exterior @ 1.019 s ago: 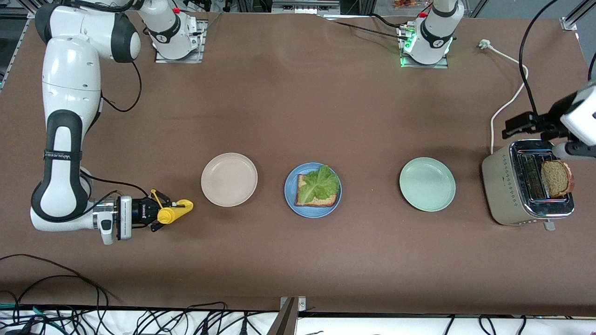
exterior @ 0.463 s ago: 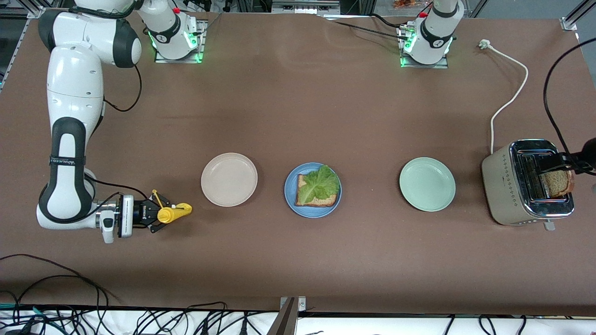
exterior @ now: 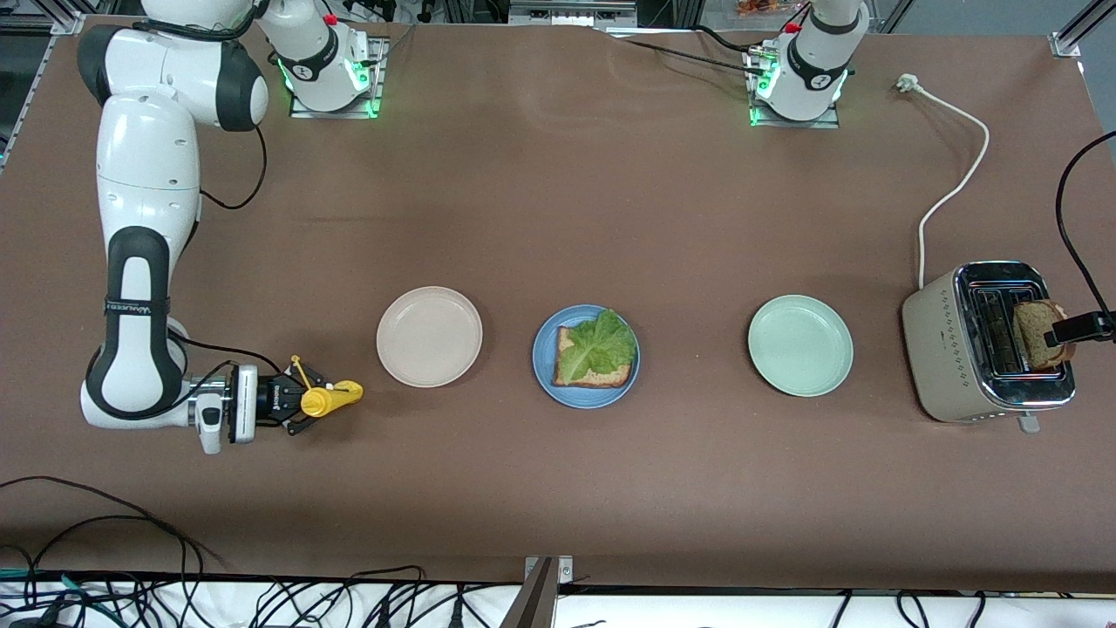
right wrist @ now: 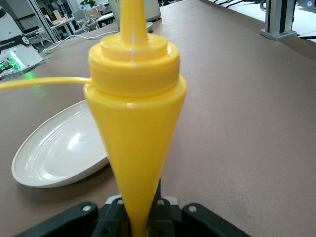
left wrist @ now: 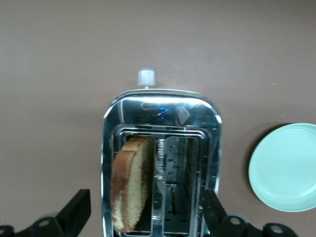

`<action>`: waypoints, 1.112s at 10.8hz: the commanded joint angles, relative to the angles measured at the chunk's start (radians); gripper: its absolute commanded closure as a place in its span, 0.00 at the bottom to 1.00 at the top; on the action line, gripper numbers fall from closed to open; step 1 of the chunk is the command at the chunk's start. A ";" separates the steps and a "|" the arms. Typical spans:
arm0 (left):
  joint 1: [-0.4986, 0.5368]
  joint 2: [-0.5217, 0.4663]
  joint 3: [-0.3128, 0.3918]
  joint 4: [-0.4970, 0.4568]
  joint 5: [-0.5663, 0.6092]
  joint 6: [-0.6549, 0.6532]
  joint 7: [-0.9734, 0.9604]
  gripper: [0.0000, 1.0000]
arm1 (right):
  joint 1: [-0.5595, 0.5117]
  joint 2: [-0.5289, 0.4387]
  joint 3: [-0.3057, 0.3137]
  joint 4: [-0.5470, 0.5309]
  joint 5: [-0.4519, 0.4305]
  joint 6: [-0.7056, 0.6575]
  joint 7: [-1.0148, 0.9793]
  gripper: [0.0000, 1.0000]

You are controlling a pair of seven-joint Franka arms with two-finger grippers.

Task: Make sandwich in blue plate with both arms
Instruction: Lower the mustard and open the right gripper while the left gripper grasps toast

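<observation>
Seemingly the sandwich is half built: from the front, the blue plate [exterior: 586, 356] at mid-table carries one brown, grainy bread slice [exterior: 596, 373] under a ruffled green lettuce leaf [exterior: 598, 344], flanked by a cream plate [exterior: 429, 336] toward the right arm's end and a mint-green plate [exterior: 800, 345] toward the left arm's end. The second slice [exterior: 1039, 333] stands in the boxy, chrome-topped toaster [exterior: 987, 342], so fetching it looks like the step in hand. The right gripper [exterior: 296, 405] lies low beside the cream plate, clamped on a glossy yellow squeeze bottle [exterior: 324, 399]. In the left wrist view, the left gripper [left wrist: 143, 224] hangs over the toaster [left wrist: 162, 163] with its fingers [left wrist: 74, 212] spread wide and empty, straddling the body; the slice [left wrist: 132, 183] leans in one slot, crust dark, crumb porous. Next it probably needs to descend and pinch that slice squarely. In the right wrist view, the bottle [right wrist: 134, 113] tapers smoothly like a cone, gripped at its base, with the shallow cream plate [right wrist: 64, 148] near.
</observation>
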 commanded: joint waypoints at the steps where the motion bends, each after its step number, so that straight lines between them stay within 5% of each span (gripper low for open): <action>1: 0.055 0.058 -0.011 0.038 -0.001 0.019 0.050 0.00 | 0.006 -0.005 -0.001 -0.031 0.052 0.000 -0.010 0.71; 2: 0.061 0.062 -0.011 0.035 -0.001 0.019 0.050 0.02 | 0.007 -0.005 -0.001 -0.031 0.051 0.000 -0.004 0.41; 3: 0.064 0.062 -0.011 0.024 -0.001 0.019 0.050 0.09 | 0.006 -0.006 -0.003 -0.029 0.049 0.000 -0.004 0.00; 5: 0.064 0.071 -0.011 0.021 -0.001 0.012 0.041 0.31 | 0.006 -0.006 -0.008 -0.031 0.046 -0.005 0.000 0.00; 8: 0.070 0.086 -0.009 0.001 -0.015 0.008 0.037 0.40 | 0.013 -0.016 -0.073 -0.029 0.019 -0.017 -0.007 0.00; 12: 0.071 0.082 -0.012 -0.005 -0.016 -0.039 0.035 0.84 | 0.012 -0.127 -0.149 -0.091 -0.180 -0.029 0.036 0.00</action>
